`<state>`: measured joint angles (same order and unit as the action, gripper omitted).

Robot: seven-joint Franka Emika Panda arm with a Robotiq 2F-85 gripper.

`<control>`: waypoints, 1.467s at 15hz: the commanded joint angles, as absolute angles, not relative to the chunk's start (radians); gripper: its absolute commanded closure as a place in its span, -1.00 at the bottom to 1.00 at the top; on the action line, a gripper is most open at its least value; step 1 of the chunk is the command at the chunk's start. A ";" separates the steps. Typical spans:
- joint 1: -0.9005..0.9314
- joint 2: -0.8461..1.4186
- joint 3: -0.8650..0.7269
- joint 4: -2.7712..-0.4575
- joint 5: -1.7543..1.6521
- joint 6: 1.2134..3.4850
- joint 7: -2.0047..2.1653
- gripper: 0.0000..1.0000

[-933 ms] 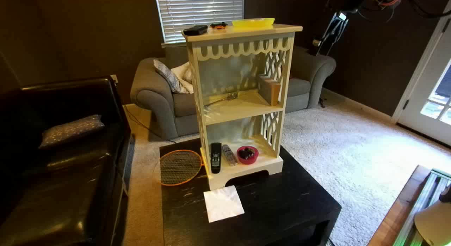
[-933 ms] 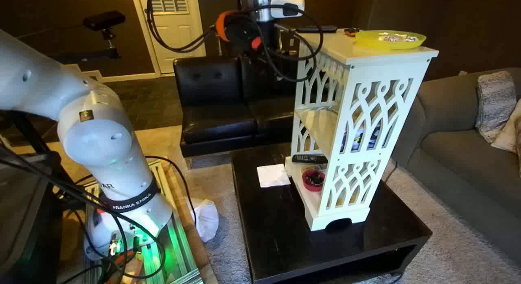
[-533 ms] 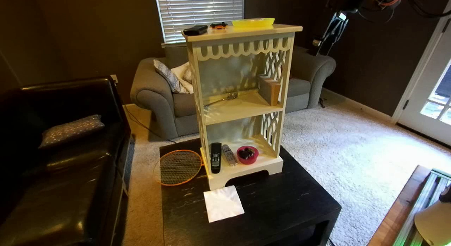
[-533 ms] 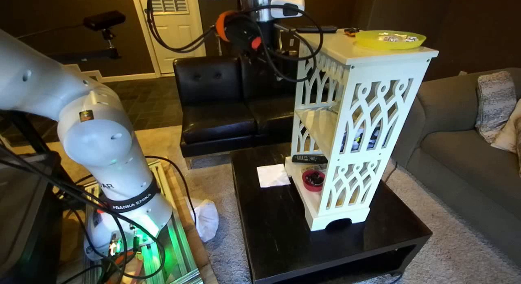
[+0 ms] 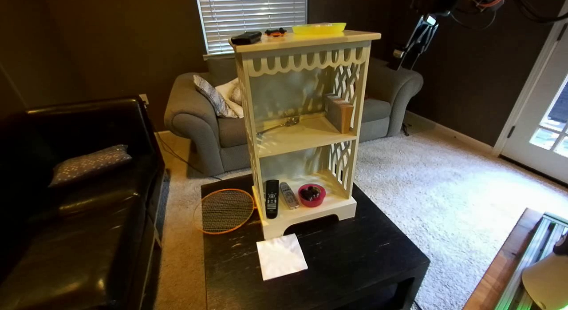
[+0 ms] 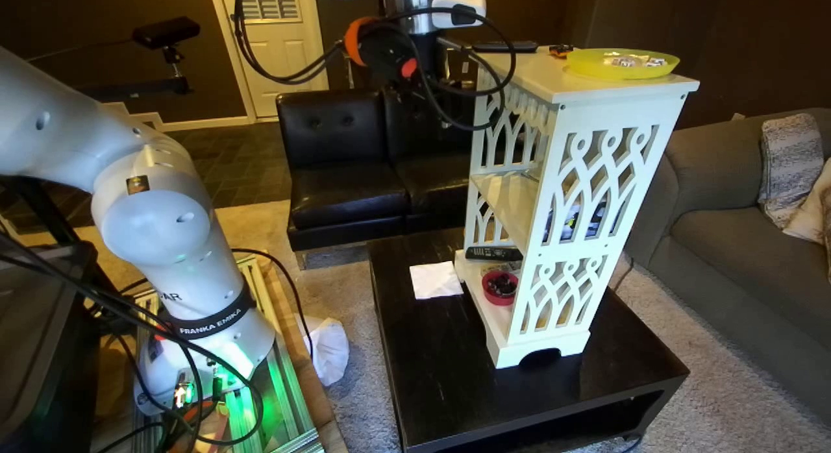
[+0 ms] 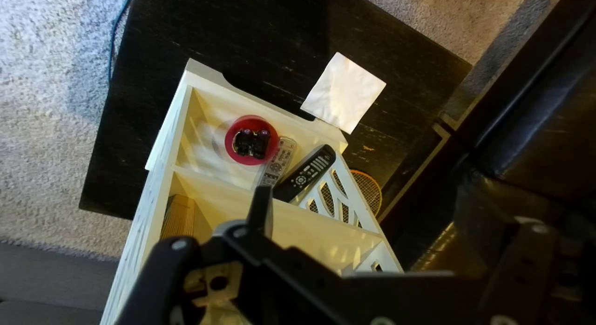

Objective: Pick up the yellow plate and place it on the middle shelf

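Observation:
The yellow plate (image 5: 318, 29) lies on the top board of the cream-white shelf unit. In an exterior view the plate (image 6: 578, 65) holds small white wrapped pieces. It is out of the wrist view. The middle shelf (image 5: 306, 139) bears a thin metal object and a box at one side; it also shows in the wrist view (image 7: 321, 229). My gripper (image 5: 406, 61) hangs in the air, apart from the plate and the unit. In the wrist view the gripper (image 7: 368, 194) has its fingers spread wide with nothing between them.
The top board also bears a black case (image 5: 246, 37) and a small orange-black item (image 5: 276, 32). The lowest tier holds two remotes (image 5: 272, 199) and a red bowl (image 5: 312, 201). A white napkin (image 5: 282, 256) and an orange-rimmed racket (image 5: 227, 211) lie on the black table (image 5: 355, 252).

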<state>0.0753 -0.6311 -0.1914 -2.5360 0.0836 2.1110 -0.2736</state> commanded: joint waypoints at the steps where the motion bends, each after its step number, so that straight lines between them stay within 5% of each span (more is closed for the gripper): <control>1: 0.032 -0.597 -0.149 -2.482 0.026 2.114 -0.280 -1.00; 15: 0.028 -0.259 -0.108 -1.882 -0.256 1.761 -0.587 -1.00; 22: 0.027 -0.063 -0.075 -1.629 -0.297 1.785 -0.899 -1.00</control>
<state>0.0252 -0.1579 -0.0875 -1.7631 -0.3005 1.8110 -0.7551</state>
